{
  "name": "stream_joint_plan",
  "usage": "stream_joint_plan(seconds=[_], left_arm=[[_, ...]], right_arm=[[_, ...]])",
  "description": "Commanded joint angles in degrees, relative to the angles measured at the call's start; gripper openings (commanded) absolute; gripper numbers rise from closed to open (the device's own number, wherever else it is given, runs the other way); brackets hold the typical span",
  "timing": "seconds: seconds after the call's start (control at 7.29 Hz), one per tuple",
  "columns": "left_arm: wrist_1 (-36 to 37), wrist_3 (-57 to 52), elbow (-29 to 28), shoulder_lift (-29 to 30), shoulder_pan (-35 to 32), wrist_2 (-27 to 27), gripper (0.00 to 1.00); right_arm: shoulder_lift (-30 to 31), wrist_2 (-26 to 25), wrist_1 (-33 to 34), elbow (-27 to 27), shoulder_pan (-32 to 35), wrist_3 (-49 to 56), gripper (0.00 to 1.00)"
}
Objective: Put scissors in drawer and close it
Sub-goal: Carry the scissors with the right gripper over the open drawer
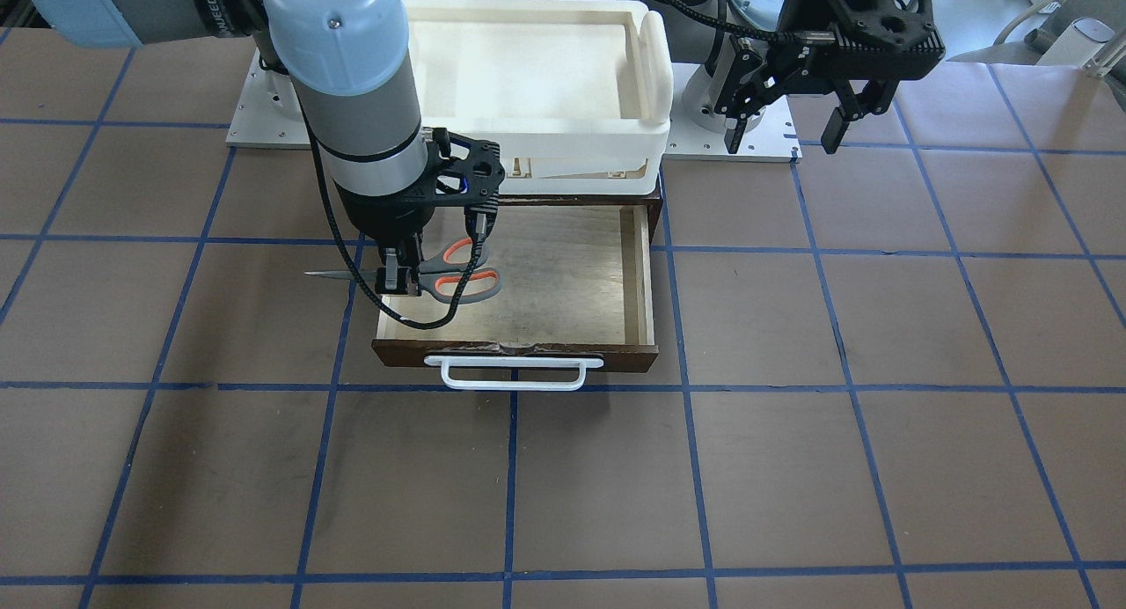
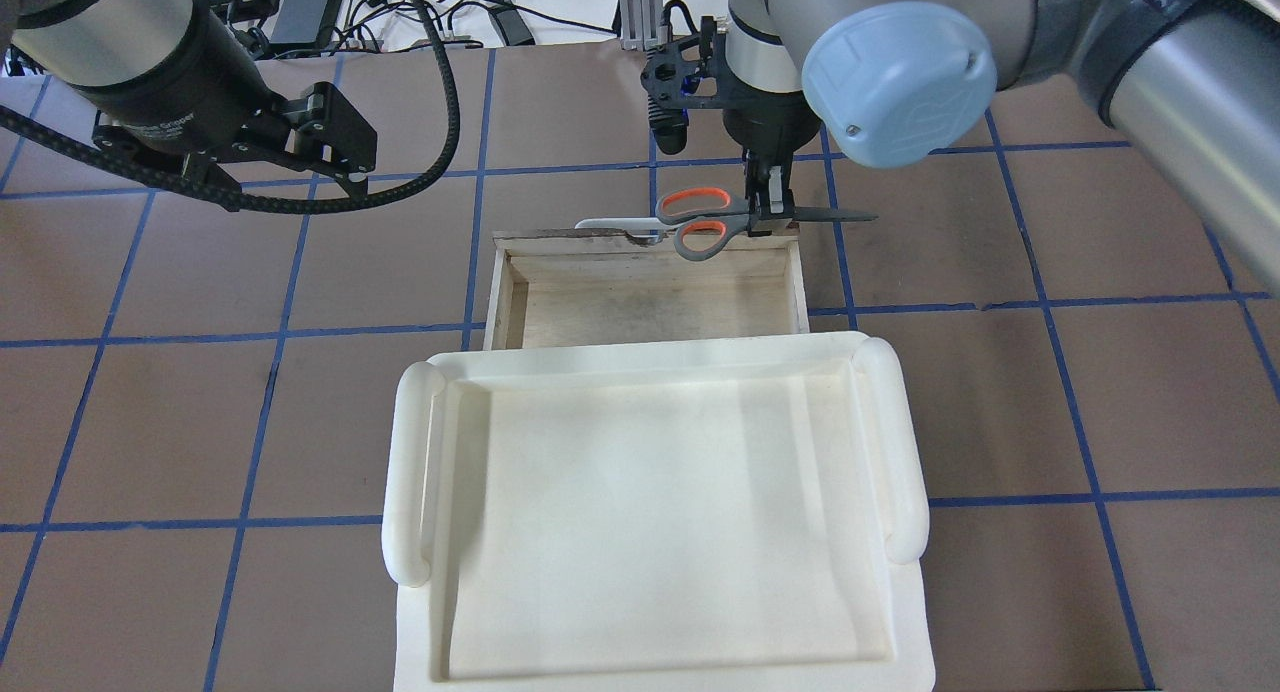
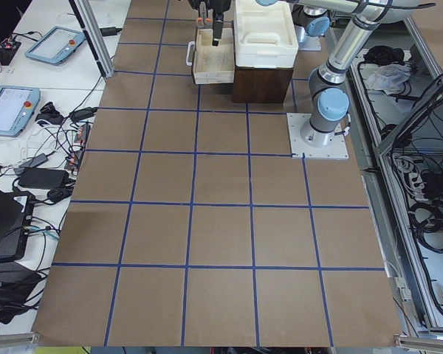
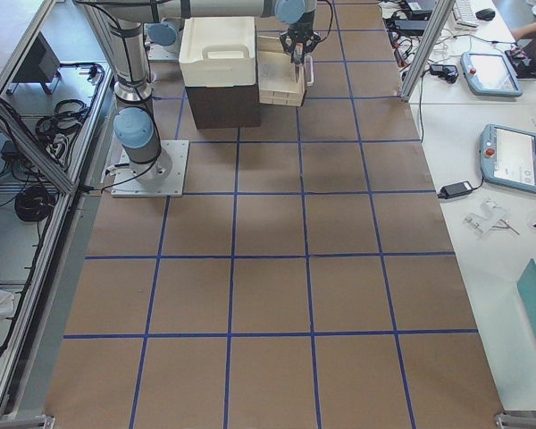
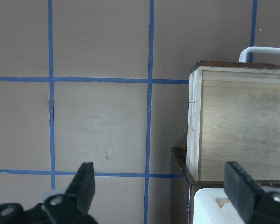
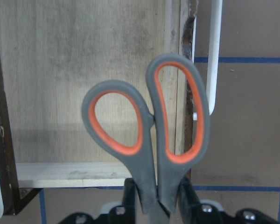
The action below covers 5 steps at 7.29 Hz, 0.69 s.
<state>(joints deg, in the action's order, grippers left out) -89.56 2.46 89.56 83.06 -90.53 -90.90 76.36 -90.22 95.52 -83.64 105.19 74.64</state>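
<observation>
Scissors [image 1: 429, 277] pinched by downward right fingers [image 1: 391, 275] above drawer [image 1: 572, 275].

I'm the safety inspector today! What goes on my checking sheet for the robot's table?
Surface: brown table with a blue tape grid.
Job's things: scissors held over a front corner of the open drawer, blades past its side; not inside yet.
Clutter: white tray sits on the cabinet over the drawer.
Grippers: right gripper shut on the scissors; left gripper open, empty.
Cables: black cable loops under the right wrist.
Surroundings: teach pendants on side desks.
</observation>
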Motion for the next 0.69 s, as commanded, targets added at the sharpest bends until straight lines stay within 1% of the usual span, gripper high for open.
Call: stream_joint_plan(seconds=[0.0, 0.41, 0.55], left_arm=[[0.00, 0.00, 0.00, 0.00, 0.00, 0.02, 1.00], [-0.09, -0.09, 0.00, 0.00, 0.09, -0.07, 1.00], [0.00, -0.09, 0.00, 0.00, 0.00, -0.07, 1.00]], right_arm=[[-1.21, 0.14, 0.45, -0.03, 3.17, -4.66, 0.00], [-3.23, 0.31, 1.07, -0.03, 5.03, -5.91, 0.00], [-4.02, 1.01, 2.38, -0.03, 6.07, -7.83, 0.00]])
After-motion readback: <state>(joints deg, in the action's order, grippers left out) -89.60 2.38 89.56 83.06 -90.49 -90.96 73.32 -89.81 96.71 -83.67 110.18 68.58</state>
